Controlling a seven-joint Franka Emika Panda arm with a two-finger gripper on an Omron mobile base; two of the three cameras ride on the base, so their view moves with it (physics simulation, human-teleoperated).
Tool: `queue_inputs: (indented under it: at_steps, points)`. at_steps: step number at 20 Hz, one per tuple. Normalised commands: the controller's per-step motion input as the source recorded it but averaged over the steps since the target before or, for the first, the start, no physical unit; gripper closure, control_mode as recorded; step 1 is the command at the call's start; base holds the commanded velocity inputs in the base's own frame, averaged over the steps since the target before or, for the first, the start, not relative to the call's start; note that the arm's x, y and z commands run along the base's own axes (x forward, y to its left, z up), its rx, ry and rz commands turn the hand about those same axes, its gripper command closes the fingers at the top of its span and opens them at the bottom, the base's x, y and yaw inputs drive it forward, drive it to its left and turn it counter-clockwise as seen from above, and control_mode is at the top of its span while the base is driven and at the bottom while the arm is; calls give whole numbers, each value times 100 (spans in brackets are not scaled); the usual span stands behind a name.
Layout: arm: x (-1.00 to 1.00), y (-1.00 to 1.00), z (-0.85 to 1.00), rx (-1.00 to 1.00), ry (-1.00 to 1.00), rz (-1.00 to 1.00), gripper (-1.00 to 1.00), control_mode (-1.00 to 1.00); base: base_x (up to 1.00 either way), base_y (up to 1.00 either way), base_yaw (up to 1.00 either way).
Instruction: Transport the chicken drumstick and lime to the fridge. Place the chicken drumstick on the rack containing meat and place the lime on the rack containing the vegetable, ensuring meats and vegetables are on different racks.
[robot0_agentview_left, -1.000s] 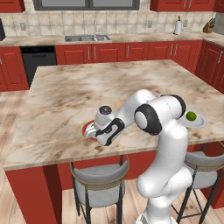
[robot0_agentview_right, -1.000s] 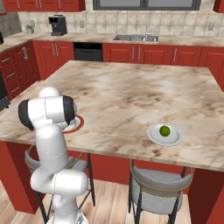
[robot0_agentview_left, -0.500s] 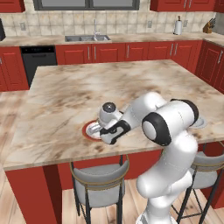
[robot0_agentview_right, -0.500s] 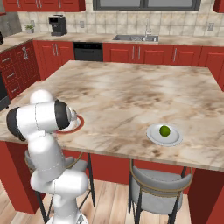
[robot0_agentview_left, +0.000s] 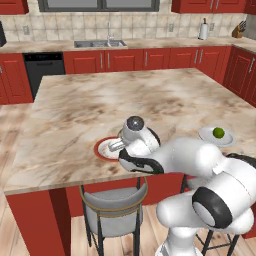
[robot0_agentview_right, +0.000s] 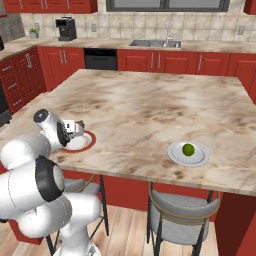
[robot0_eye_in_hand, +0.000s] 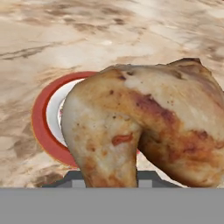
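Lifting clear of the red-rimmed plate, my gripper has tightened over the last second and now clamps the chicken drumstick, which hangs just above that plate. Farther right, the lime waits on its white plate. The fridge run comes next, I reckon.

Task items on the marble island counter

Golden-brown roasted chicken drumstick: above a red-rimmed plate. Small round bright green lime: resting on a white plate.
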Motion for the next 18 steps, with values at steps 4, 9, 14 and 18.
queue_inputs:
  at_steps: [4, 9, 14, 18]
  points:
    - [-85, -52, 95, 8, 0, -6, 100, -100, 0, 0, 0]
    - [-80, -47, 87, 2, 0, -1, 100, -100, 0, 0, 0]
    - [-82, -53, 92, 0, 0, 0, 100, -100, 0, 0, 0]
    - [-62, -33, 99, 1, 10, -2, 100, -100, 0, 0, 0]
